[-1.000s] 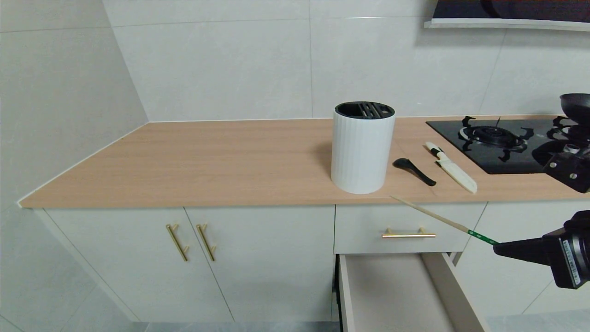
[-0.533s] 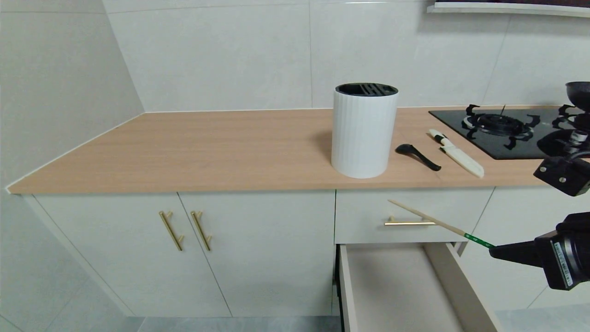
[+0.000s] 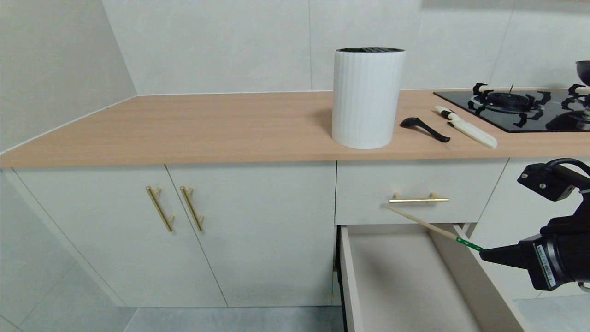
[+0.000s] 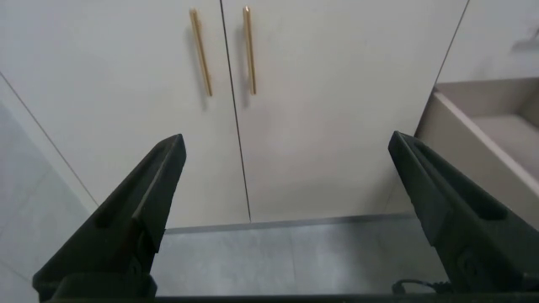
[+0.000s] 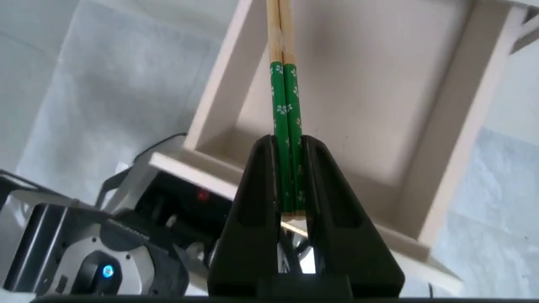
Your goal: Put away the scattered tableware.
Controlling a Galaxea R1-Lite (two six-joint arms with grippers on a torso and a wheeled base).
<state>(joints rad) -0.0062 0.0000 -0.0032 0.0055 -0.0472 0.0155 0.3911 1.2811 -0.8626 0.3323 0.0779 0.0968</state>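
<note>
Currently right hand (image 3: 483, 251) pinches the chopsticks (image 3: 428, 224) by their green ends above the open drawer's (image 3: 345, 276) right wall, shafts slanting across the drawer, which probably lies just below.

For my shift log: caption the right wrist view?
Right gripper holds green-ended chopsticks over the open drawer.

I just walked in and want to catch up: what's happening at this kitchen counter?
The right gripper is shut on a pair of green-ended chopsticks, pointing them over the open drawer below the countertop. The left gripper hangs open in front of the cabinet doors, holding nothing. A black spoon and a knife lie on the countertop beside the white utensil holder, not yet put away.
</note>
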